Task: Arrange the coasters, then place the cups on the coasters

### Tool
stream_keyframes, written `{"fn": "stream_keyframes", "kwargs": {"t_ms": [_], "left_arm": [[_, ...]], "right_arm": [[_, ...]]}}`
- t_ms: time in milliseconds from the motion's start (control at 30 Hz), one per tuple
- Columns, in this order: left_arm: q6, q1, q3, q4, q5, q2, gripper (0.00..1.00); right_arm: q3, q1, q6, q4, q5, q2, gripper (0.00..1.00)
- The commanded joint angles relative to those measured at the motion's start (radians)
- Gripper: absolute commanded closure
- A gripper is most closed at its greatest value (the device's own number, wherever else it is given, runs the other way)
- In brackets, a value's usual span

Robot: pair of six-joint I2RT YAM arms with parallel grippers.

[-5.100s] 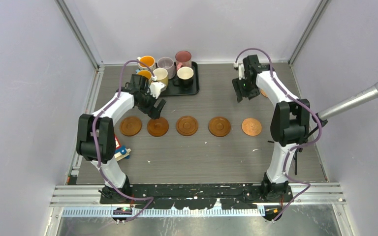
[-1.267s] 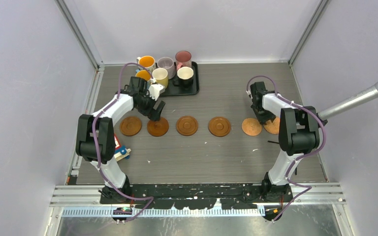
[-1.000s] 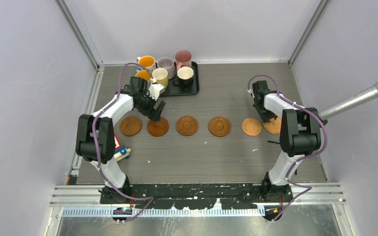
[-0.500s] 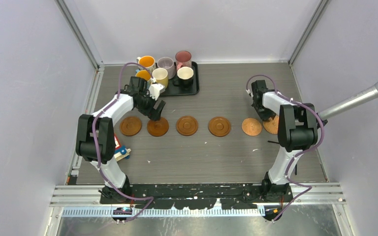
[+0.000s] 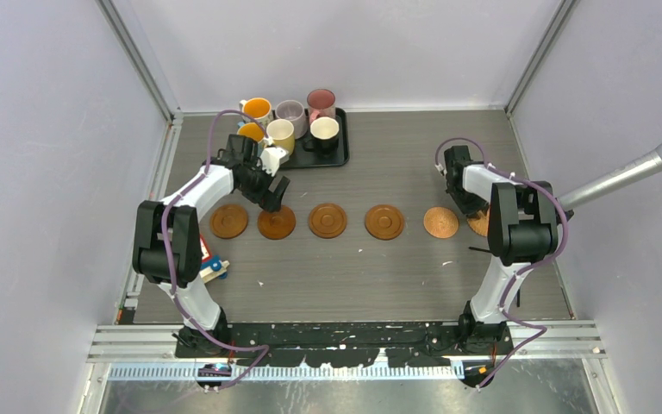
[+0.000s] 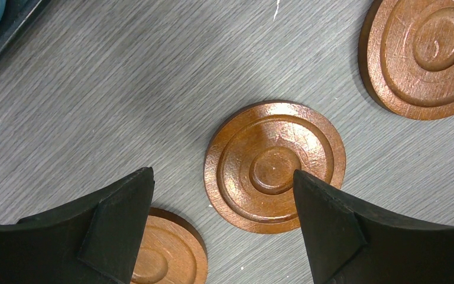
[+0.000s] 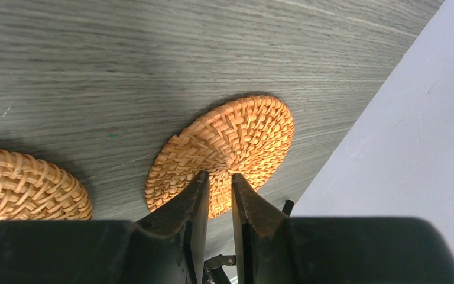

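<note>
While the right jaws are pressing almost together, leaving only a slit, they are sitting at the near rim of a woven coaster (image 7: 230,142); whether they are nipping that rim or merely resting on it I cannot tell. Just to their left a second woven coaster (image 7: 26,183) is lying flat on the worktop (image 7: 153,53), and just beyond the first one the side wall (image 7: 414,148) is rising. Judging by its weave, this disc is looking light, thin and a little springy, rough enough not to slip, so taking it at the rim is seeming best. The left jaws are standing spread wide, holding nothing and hovering over a wooden coaster (image 6: 275,167) showing between them, with another wooden coaster (image 6: 168,260) peeking from under one tip and a third (image 6: 428,56) lying beyond the other. These ringed discs are seeming stiff and glossy, likely to skate if pushed. Well beyond the left jaws, the cups (image 5: 281,131) are sitting bunched on a black tray (image 5: 332,159), none on a coaster yet; being ceramic, they are calling for a firm hold across the wall
</note>
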Motion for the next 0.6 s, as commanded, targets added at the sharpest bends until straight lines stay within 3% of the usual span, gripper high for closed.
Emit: {"fn": "stream_keyframes", "kwargs": {"t_ms": [0, 333, 567], "left_arm": [[0.016, 0.009, 0.001, 0.026, 0.016, -0.045, 0.11], [0.007, 0.009, 0.013, 0.026, 0.025, -0.044, 0.1], [-0.025, 0.009, 0.035, 0.024, 0.027, -0.072, 0.09]], "right_arm": [[-0.033, -0.004, -0.016, -0.005, 0.003, -0.022, 0.74], [0.058, -0.002, 0.009, -0.039, -0.013, -0.092, 0.68], [0.12, 0.072, 0.057, -0.076, -0.066, -0.117, 0.62]]}}
